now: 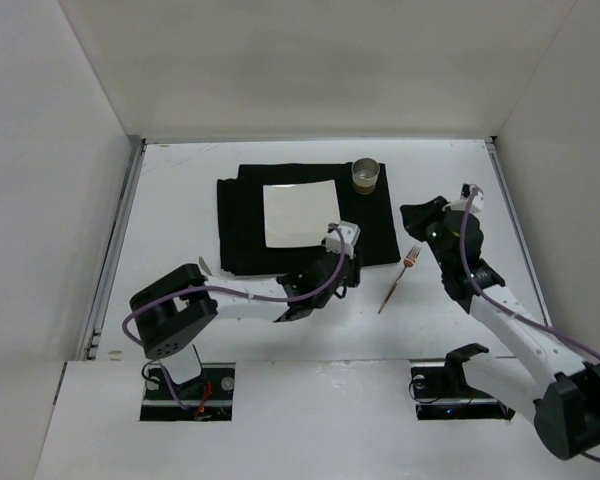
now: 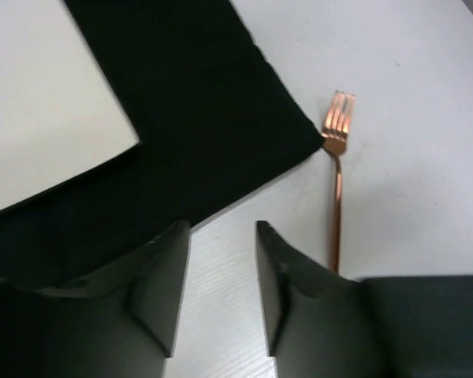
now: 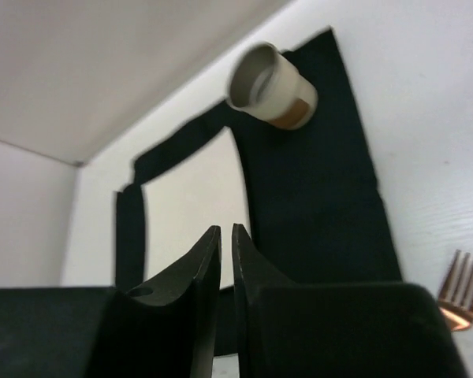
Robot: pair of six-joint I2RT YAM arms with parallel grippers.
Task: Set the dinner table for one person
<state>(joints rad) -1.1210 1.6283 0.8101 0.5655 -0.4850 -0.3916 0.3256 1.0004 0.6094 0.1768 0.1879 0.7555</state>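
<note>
The left gripper is held partly open and empty, the right gripper almost clenched on nothing; the band on the cup cannot be read.

So the left arm is stretched way out sideways to its right, low and flat. The left gripper has a modest gap between its fingers, nothing in it. Right arm reaches forward, elbow bent, right gripper pinched down to a thin slit, also empty.
</note>
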